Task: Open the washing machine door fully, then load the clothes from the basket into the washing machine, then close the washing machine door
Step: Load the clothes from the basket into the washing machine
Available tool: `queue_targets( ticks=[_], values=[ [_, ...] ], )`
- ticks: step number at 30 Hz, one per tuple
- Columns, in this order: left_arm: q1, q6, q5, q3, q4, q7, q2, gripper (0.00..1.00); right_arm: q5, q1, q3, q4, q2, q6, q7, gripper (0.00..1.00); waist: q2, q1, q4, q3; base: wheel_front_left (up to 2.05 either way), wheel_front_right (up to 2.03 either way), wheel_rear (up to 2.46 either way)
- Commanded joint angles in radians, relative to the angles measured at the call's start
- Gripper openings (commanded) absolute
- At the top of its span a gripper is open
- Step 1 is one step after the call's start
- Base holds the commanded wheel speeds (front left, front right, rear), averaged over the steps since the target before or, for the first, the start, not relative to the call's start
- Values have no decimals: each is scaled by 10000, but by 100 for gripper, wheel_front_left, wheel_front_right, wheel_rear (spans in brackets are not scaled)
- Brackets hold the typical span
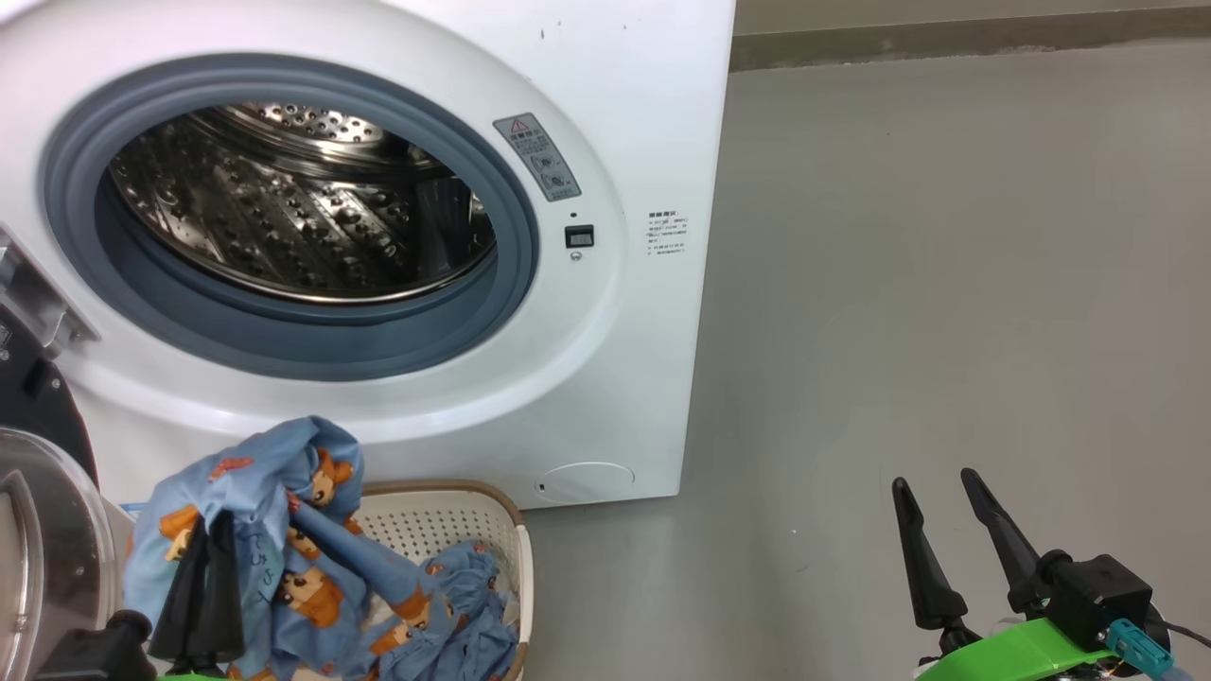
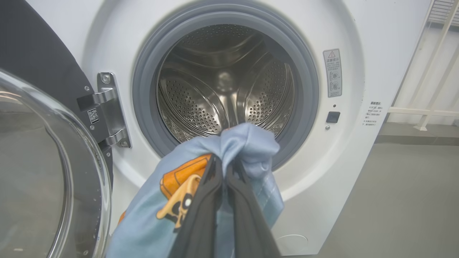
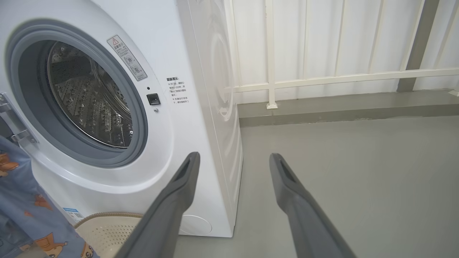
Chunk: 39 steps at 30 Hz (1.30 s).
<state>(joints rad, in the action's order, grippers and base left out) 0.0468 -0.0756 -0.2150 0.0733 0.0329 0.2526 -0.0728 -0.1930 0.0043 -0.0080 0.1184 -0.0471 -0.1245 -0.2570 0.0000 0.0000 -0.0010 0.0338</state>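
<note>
Blue clothes (image 1: 284,567) pinched in the left gripper (image 1: 214,522), held up over the basket (image 1: 445,488) — just below the washing machine (image 1: 653,113) opening. At left the washing machine door (image 2: 43,172) stands open; right gripper (image 1: 935,480) wide, empty.

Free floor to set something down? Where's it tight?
Free: grey floor right of the washing machine, around the right end effector. Crowded: head view's lower left, where washing machine door, basket, clothes and left end effector bunch together.
</note>
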Motion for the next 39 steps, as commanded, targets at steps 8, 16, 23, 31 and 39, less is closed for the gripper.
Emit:
queue_targets(
  ticks=[8,16,23,31,39],
  values=[
    [-509,-180,93,371,107,91,-14,0,29,-61,375,-246,-31,-62,-48,100,0,0,-69,302,0,0,0],
    [-1497,-308,106,559,523,91,-47,0,17,-266,490,-272,-31,-62,-48,100,0,0,-300,729,0,0,0],
    [-3211,-449,197,691,1000,91,-564,0,-23,-596,629,-349,-31,-62,-48,100,0,0,-678,1391,0,0,0],
    [-5495,-533,120,411,2127,91,-1566,0,-98,-1026,787,-496,-31,-62,-48,100,0,0,-1126,2484,0,0,0],
    [-7207,-547,-229,132,3210,91,-2203,0,-301,-1421,933,-693,-31,-62,-48,100,0,0,-1508,3758,0,0,0]
  ],
)
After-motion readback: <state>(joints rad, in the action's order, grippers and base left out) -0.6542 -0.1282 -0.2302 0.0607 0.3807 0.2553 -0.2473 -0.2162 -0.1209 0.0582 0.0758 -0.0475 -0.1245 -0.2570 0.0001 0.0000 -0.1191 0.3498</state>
